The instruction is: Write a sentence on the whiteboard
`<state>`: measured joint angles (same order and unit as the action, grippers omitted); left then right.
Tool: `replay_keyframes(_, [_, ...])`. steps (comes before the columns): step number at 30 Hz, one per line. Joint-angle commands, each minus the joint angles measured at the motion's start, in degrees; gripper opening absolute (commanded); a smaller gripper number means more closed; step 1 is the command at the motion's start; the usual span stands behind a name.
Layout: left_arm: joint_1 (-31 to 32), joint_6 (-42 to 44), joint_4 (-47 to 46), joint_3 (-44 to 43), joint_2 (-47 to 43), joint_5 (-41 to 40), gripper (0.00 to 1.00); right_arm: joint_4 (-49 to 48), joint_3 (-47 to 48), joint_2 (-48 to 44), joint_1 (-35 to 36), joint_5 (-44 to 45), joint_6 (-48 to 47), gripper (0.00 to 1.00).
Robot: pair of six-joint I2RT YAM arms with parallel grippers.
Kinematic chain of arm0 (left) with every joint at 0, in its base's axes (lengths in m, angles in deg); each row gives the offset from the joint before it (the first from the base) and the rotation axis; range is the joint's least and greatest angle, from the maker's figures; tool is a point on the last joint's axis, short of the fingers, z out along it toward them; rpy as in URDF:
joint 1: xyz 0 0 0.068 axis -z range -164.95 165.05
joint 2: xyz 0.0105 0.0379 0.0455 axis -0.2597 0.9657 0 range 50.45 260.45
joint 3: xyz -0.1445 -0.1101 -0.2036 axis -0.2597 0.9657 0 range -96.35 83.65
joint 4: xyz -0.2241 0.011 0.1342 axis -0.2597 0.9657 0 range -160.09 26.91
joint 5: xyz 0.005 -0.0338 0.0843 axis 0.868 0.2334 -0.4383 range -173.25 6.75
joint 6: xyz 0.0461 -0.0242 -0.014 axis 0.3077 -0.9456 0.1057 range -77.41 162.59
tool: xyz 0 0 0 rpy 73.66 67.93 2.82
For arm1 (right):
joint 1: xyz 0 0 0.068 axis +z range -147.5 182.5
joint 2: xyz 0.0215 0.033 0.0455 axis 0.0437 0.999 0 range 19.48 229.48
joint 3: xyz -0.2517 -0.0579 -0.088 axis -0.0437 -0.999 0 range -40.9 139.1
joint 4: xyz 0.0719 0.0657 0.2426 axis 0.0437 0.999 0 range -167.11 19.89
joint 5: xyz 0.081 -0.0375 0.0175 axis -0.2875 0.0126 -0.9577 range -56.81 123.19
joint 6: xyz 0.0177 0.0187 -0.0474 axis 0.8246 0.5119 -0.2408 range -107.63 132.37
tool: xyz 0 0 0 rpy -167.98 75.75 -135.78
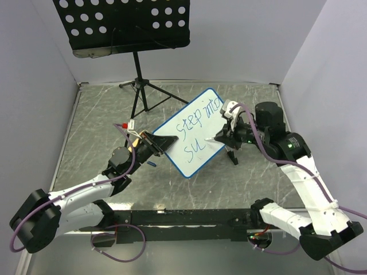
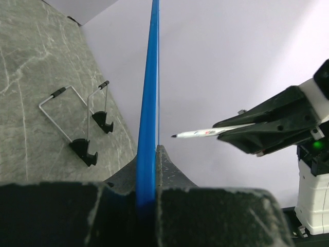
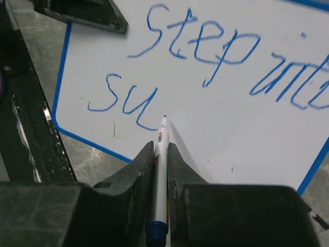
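In the left pincer [image 1: 156, 143] the whiteboard [image 1: 192, 133] stands, facing the right pincer's [image 3: 160, 146] marker [image 3: 162, 131].

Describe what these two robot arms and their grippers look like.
Both the left arm and right arm have white link shells with black joints and bases. A purple cable runs along each. The left gripper and right gripper have black, rough-textured fingers. A green light glows on the right arm.

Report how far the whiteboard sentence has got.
Done: "step into" and "su" of the sentence stand on the whiteboard. In hand: left gripper clamps the board's edge; right gripper holds the marker, tip just off the surface beside the "u". Left: finishing line two.
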<state>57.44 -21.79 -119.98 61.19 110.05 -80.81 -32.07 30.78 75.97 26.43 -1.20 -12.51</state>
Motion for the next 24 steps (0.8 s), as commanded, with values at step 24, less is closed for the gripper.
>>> replay_keyframes(24, [-0.47,-1.89,-10.49,-0.48,-2.2,5.39,0.01,-3.29,1.18,-2.44,-2.92,-8.59,1.33,0.0])
